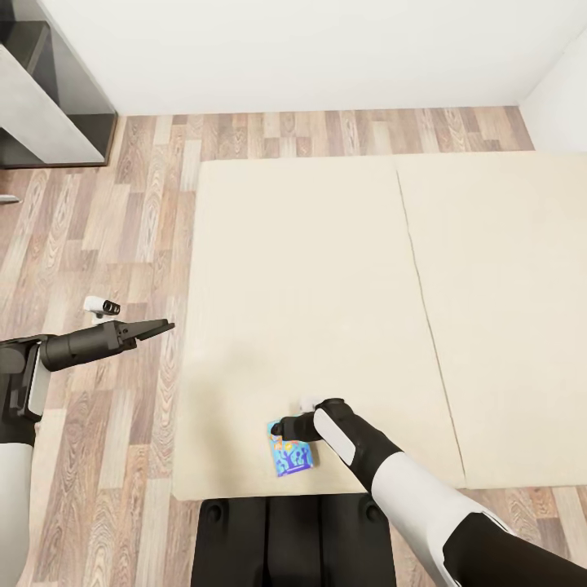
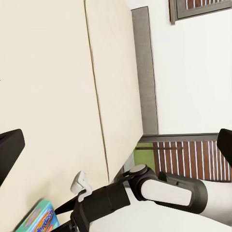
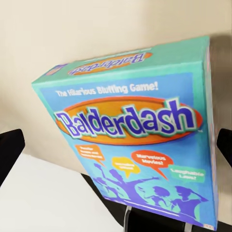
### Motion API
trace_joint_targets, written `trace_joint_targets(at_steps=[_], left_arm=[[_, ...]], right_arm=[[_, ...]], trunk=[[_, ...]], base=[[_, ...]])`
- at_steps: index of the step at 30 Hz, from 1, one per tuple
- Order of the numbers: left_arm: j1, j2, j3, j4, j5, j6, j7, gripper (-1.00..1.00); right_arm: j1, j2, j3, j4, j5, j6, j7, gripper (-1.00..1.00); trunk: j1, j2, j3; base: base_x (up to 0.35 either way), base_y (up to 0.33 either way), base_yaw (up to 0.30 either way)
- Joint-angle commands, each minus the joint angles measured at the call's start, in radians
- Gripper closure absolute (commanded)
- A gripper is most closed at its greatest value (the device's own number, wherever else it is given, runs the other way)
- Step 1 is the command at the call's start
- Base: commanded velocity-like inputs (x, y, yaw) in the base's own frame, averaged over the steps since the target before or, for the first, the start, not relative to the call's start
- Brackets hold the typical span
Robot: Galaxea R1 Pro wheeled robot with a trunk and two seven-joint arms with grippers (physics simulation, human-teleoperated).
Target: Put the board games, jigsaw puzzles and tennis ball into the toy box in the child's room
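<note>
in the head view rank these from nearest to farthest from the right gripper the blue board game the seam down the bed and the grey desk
1. Blue board game: right at the right gripper, on the bed's near edge.
2. Bed seam: farther, off to the gripper's right.
3. Grey desk: farthest, in the room's far left corner.

A blue board game (image 3: 135, 130) with teal edges stands tilted, close to the camera, with the beige bed (image 3: 96, 29) behind it. Its cover reads "Balderdash" on an orange oval. Dark fingers (image 3: 9, 152) show at either side, spread apart and clear of the box.
</note>
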Motion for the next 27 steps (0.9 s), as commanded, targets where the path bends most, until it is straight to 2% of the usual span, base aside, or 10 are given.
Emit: trace_joint_targets(at_steps=[1,27], left_arm=[[0.000,0.000,0.000,0.000,-0.001,0.011,-0.004,-1.00],[0.000,0.000,0.000,0.000,-0.001,0.011,-0.004,-1.00]], right_arm=[[-0.001,0.000,0.004,-0.001,-0.010,0.002,-0.010,-1.00],[-0.001,0.000,0.004,-0.001,-0.010,0.002,-0.010,-1.00]], trunk=[[0.001,-0.002,-0.001],[0.001,-0.002,-0.001]], base=[[0.000,0.041,0.000],[0.000,0.044,0.000]])
